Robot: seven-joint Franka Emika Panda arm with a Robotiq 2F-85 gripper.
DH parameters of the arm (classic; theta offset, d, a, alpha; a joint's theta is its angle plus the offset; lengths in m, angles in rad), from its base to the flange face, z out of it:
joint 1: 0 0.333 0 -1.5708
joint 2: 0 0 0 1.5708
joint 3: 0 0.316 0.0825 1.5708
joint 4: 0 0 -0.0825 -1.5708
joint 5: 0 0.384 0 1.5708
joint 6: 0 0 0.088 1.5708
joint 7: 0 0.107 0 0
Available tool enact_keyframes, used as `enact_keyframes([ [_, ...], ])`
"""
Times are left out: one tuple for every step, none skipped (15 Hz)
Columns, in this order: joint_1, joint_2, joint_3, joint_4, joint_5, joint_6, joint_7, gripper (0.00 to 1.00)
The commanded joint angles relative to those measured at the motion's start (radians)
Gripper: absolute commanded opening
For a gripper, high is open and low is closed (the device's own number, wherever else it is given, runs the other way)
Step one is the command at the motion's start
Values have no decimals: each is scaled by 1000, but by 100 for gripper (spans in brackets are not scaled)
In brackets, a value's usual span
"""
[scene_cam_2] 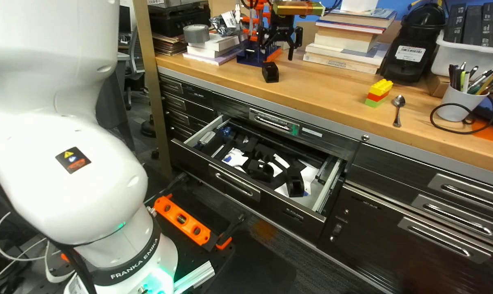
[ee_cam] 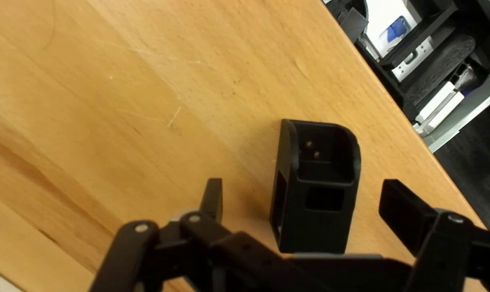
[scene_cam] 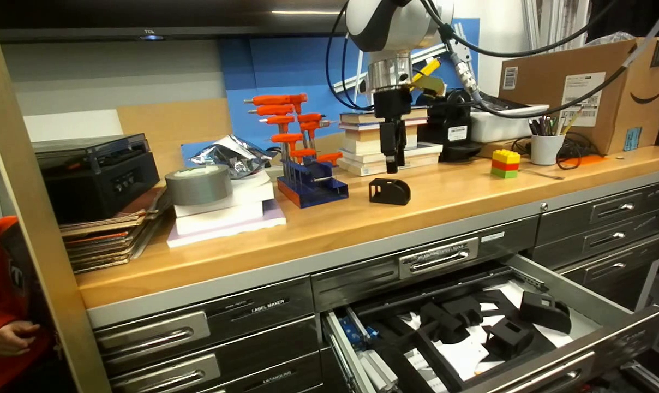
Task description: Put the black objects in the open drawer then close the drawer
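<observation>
"Looking down from your wrist, what do you have?"

"My gripper [ee_cam: 304, 199] is spread wide across the lower part of the wrist view, one finger at each side. Between them, right of centre, is a black housing [ee_cam: 316, 221] with a curved end and a small rectangular window; strips of the bench [ee_cam: 245, 202] show on both sides, so I am apart from it."

"Where does that housing rest?"

"On the bench, just right of the middle in an exterior view, with my fingertips [scene_cam: 392, 164] a little above it there."

"And the drawer [scene_cam: 629, 334]?"

"Pulled out in both exterior views. At lower right in an exterior view it holds a similar curved black piece [scene_cam: 545, 312] near its right end, a boxy black part [scene_cam: 508, 337] just left of that, and more black parts [scene_cam: 449, 322] farther left, with white sheets [scene_cam: 460, 355] under them."

"What else is on the bench?"

"Left of the housing in an exterior view, orange-handled T-handle hex keys [scene_cam: 277, 100] stand in a blue rack [scene_cam: 325, 195], and farther left a roll of duct tape [scene_cam: 198, 188] sits on a pale stack [scene_cam: 220, 221]. To the right I see a toy-brick stack [scene_cam: 505, 165], yellow over red over green, and a white cup [scene_cam: 546, 152] of pens [scene_cam: 543, 126]. In an exterior view a spoon [scene_cam_2: 398, 107] lies between the bricks and the cup."
</observation>
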Motion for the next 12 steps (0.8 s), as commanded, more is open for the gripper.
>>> enact_keyframes([
  [-19,46,8,55,36,-9,-60,100],
  [-17,44,6,42,36,3,-53,100],
  [-16,39,6,26,35,15,-45,100],
  [-13,35,4,13,31,30,-31,100],
  [-11,32,3,2,27,43,-25,100],
  [-11,32,4,-2,29,48,-25,100],
  [-10,29,3,-8,29,52,-22,100],
  [-10,26,3,-14,27,56,-20,100],
  [-10,23,3,-19,28,61,-20,100],
  [-10,21,2,-18,28,60,-14,100],
  [-10,18,1,-21,27,60,-14,100],
  [-8,11,1,-27,26,57,-8,100],
])
